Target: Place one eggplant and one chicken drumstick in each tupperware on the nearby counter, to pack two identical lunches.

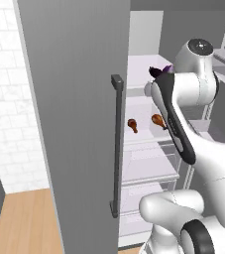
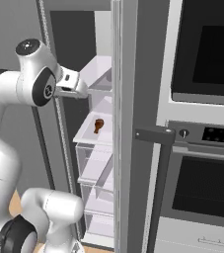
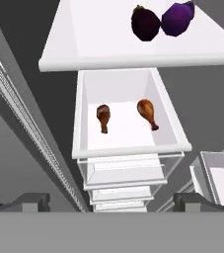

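gripper: jaws wide apart, empty, hanging above the open fridge shelves
eggplants: side by side on upper shelf, 1 o'clock in hand view
chicken drumsticks: two on the shelf below, well apart
risk: fingers clipping upper shelf edge when reaching in
left base view: fridge door and handle
right base view: oven, one drumstick

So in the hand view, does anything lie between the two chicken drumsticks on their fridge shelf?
No. Between the left drumstick and the right drumstick there is just bare white shelf; the hand view shows it plainly.
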Available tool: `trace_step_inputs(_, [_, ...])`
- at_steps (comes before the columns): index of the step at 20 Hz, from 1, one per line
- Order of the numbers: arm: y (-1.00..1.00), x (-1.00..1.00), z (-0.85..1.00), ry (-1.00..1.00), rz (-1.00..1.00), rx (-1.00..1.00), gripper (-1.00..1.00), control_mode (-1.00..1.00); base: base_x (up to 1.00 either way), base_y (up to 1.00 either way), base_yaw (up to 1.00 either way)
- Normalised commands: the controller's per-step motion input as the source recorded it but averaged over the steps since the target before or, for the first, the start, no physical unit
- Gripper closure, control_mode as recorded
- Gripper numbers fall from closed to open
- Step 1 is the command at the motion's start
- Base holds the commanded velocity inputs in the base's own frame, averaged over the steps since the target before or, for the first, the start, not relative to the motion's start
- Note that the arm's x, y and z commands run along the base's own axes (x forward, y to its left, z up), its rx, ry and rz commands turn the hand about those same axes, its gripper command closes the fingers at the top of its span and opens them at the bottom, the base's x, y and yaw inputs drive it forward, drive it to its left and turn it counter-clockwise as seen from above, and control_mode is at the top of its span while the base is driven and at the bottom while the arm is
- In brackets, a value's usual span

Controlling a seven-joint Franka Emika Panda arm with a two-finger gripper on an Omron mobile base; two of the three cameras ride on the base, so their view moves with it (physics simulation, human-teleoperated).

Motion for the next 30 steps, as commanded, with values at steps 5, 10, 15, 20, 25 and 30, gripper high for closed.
trace_step_inputs(5, [-0.23,0.26,0.42,0.00,-0.11,0.01,-1.00,-1.00,0.00,0.00,0.00])
trace_step_inputs(10, [-0.38,0.26,0.17,0.00,0.00,0.03,-1.00,-1.00,0.00,0.00,0.00])
trace_step_inputs(15, [-0.29,0.30,0.00,-0.01,-0.07,0.00,-1.00,-1.00,0.00,0.00,0.00])
trace_step_inputs(20, [-0.32,0.43,0.00,-0.01,-0.08,0.00,-1.00,-1.00,0.00,0.00,0.00])
trace_step_inputs(25, [-0.28,0.51,0.00,0.00,-0.02,0.00,-1.00,-1.00,0.00,0.00,0.00])
trace_step_inputs(30, [-0.23,0.62,-0.06,0.00,0.00,0.00,-1.00,-1.00,0.00,0.00,0.00])
